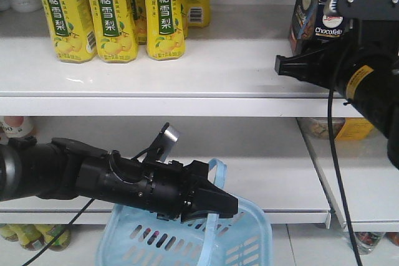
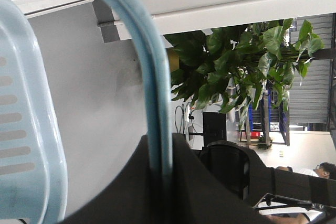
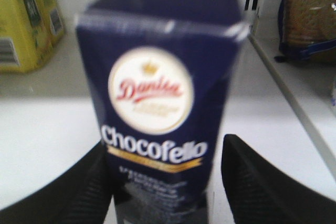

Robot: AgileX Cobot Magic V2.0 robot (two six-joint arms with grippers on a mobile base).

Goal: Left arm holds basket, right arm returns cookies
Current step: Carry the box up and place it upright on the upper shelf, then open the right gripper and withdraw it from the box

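The light blue basket (image 1: 187,241) hangs low at the front, below the lower shelf. My left gripper (image 1: 215,207) is shut on its pale blue loop handle (image 1: 216,172). In the left wrist view the handle (image 2: 152,77) runs down between the closed jaws of the left gripper (image 2: 160,166), with the slotted basket wall (image 2: 21,129) at the left. The navy cookies box (image 1: 315,10) stands upright on the upper shelf at the right. My right gripper (image 3: 163,182) is open around the box (image 3: 157,93). The left finger is against it and a gap shows at the right finger.
Several yellow drink cartons (image 1: 112,10) stand on the upper white shelf (image 1: 187,66) at the left. A pack of round biscuits (image 3: 310,14) lies behind a shelf divider to the right of the box. A second shelf (image 1: 280,185) runs just behind the basket.
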